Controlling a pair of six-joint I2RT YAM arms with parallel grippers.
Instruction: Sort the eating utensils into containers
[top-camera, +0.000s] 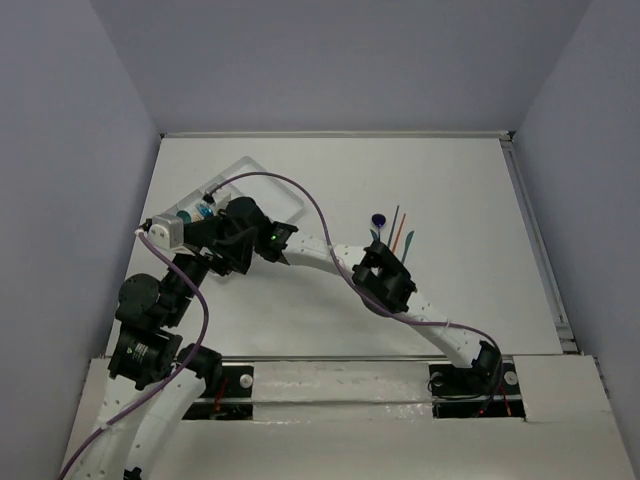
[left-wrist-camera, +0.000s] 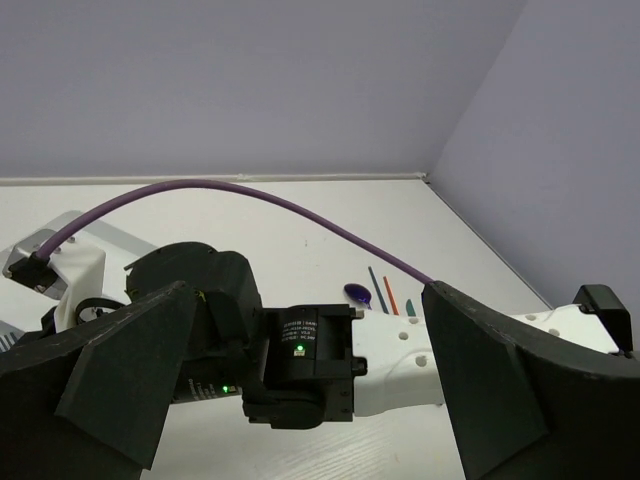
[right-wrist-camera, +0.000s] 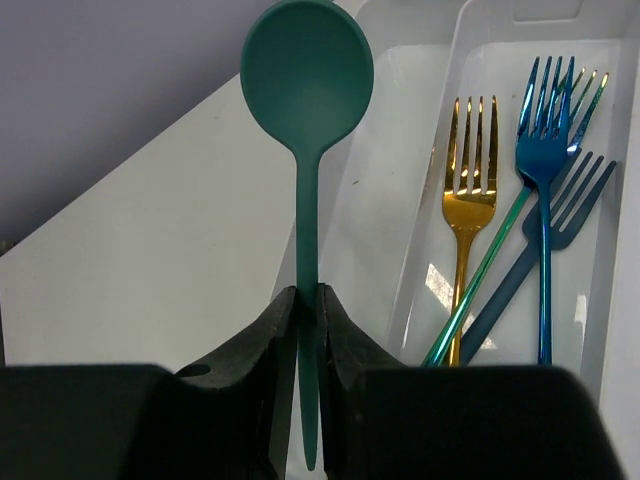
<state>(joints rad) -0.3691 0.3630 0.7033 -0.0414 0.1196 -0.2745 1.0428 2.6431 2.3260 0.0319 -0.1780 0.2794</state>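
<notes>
Top view, tray (top-camera: 250, 168): at the far left of the tabletop (top-camera: 480, 200), reached by the right arm (top-camera: 330, 255).
Top view, purple spoon (top-camera: 377, 220): laid well apart from the tray, unsorted.
Left wrist, left gripper (left-wrist-camera: 305, 380): spread wide, nothing held.
Right wrist, right gripper (right-wrist-camera: 308, 300): pressed onto the handle of the teal spoon (right-wrist-camera: 307, 90).
Right wrist, long axis: bowl pointed away from the gripper, along the tray's outer wall; forks (right-wrist-camera: 500, 200) are seen in a compartment further in.

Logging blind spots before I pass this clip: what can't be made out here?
- Top external: tray contents and the right gripper with its teal spoon, covered by the left arm and right arm.
- Top external: loose utensils, too small to tell types.
- Right wrist: forks' handle ends, behind the right gripper; rest of the tray, cut by the frame edge.
</notes>
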